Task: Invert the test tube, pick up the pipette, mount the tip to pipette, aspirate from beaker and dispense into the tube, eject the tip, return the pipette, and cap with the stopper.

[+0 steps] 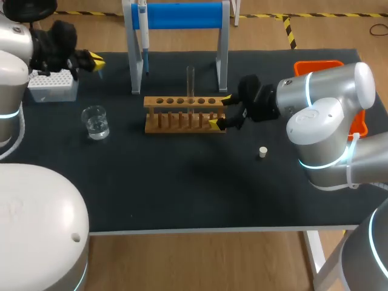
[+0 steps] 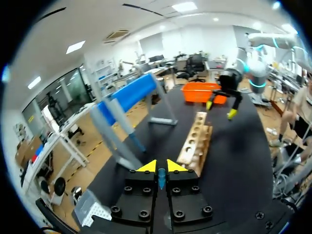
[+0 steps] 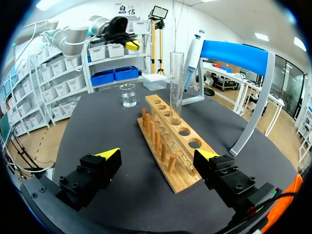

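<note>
While my right gripper [image 1: 219, 110] stands open astride the right end of the wooden rack [image 1: 176, 115], the test tube [image 1: 190, 82] stands upright in one of its middle holes. My left gripper [image 1: 91, 60], fingers drawn together, hangs by the tip box [image 1: 53, 88] at the far left. The pipette [image 1: 143, 36] hangs on the stand [image 1: 182, 15]; the stopper [image 1: 262, 152] lies near right.
</note>
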Available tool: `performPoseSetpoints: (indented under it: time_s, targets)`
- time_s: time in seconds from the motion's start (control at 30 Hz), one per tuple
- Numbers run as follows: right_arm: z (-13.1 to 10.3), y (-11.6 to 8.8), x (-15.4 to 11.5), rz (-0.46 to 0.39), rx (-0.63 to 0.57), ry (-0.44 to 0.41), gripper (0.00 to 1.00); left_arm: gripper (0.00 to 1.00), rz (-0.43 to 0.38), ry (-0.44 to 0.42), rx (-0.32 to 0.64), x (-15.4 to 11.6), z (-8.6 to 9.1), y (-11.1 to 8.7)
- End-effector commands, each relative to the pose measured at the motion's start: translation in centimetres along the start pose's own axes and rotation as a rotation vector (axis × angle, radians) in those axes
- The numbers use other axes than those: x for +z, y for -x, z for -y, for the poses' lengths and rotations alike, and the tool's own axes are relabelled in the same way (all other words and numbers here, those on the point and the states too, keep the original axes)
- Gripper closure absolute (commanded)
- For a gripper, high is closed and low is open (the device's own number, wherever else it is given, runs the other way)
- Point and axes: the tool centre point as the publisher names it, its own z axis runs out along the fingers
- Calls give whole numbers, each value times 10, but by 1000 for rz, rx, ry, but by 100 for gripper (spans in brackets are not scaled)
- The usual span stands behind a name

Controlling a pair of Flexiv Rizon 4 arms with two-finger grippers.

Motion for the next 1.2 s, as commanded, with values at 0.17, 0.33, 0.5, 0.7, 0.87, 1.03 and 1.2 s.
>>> performPoseSetpoints:
  time_s: [0.17, 0.33, 0.5, 0.7, 0.87, 1.03, 1.2]
  targets:
    - [1, 0, -1, -2, 0, 2, 0, 100, -167, 27, 71, 5, 35, -74]
    - [1, 0, -1, -2, 0, 2, 0, 100, -255, 57, 55, 19, 49, -106]
    - [1, 0, -1, -2, 0, 2, 0, 100, -297, 81, 30, 30, 69, -129]
    - [1, 0, -1, -2, 0, 2, 0, 100, -278, 138, 34, 31, 99, -142]
    - [1, 0, -1, -2, 0, 2, 0, 100, -300, 155, 44, 38, 120, -157]
    - [1, 0, -1, -2, 0, 2, 0, 100, -337, 147, 32, 46, 130, -173]
    - [1, 0, -1, -2, 0, 2, 0, 100, -335, 121, 18, 48, 134, -177]
